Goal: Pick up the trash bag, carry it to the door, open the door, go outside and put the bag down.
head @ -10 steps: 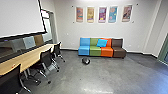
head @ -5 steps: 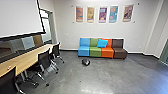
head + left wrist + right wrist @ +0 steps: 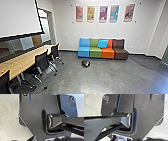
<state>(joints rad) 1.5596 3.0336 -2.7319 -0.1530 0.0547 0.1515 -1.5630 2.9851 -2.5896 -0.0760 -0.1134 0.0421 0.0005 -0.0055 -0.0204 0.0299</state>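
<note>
1. Far left: a large white projection screen with a black border (image 3: 17,17) hangs over a long, pale wooden table (image 3: 25,58). Black-backed chairs on metal legs (image 3: 41,60) line it. The nearest chair has slid further out at the picture's edge; that is the camera shifting with the robot, which seems to be driving gently forward, not furniture moving.

2. Just right of these: a tall grey-framed opening (image 3: 47,27). Whether it leads outside, I cannot tell.

3. Near the centre on the smooth grey floor (image 3: 107,77): a small, dark, rounded bundle with a pale patch (image 3: 85,63), most likely the trash bag. It lies in front of the couch, clear of it, and has kept its place there. So the pick-up is still to be done, and the task looks to be at its approach stage.

4. Behind it: a low couch in blue, green, orange and brown sections (image 3: 95,52), a bright blue square cushion (image 3: 102,43) on it, five colourful posters (image 3: 103,13) above.

5. Far right: a greenish panel (image 3: 165,57), cut off by the edge.

6. Left gripper, then right gripper: I cannot tell whether either is wide, narrow or holding anything.
</note>
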